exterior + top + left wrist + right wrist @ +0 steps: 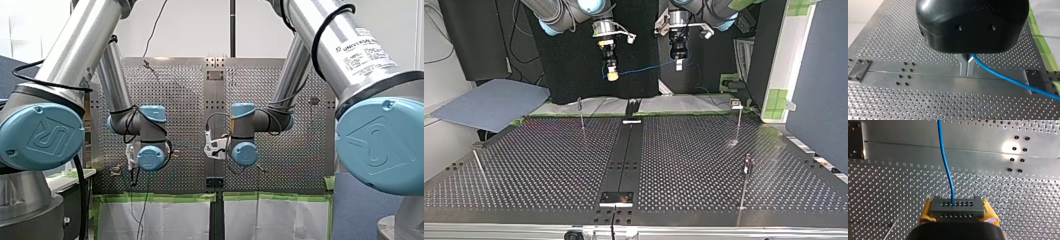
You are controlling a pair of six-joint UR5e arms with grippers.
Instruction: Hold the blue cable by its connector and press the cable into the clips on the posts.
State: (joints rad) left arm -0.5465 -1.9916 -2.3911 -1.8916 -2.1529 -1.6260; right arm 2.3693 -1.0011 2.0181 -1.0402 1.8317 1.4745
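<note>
My right gripper [956, 205], with yellow pads [927, 211], is shut on a grey connector [965, 210] with rows of holes. The blue cable [946, 162] leaves the connector and runs ahead over the perforated table. My left gripper [967, 72] has its metal fingers [963, 63] closed on the blue cable [1003, 78], which trails off to one side. In the top view both grippers hang high above the table's far edge, my right gripper [612, 75] at the left and my left gripper [679, 64] at the right. Between them the cable [644, 68] is stretched.
Thin posts stand on the perforated table [549, 165]: one at the far left [581, 114], one at the far right [738, 120], one nearer at the right [747, 172], and a leaning rod [480, 167] at the left. A dark centre rail [626, 155] crosses the table.
</note>
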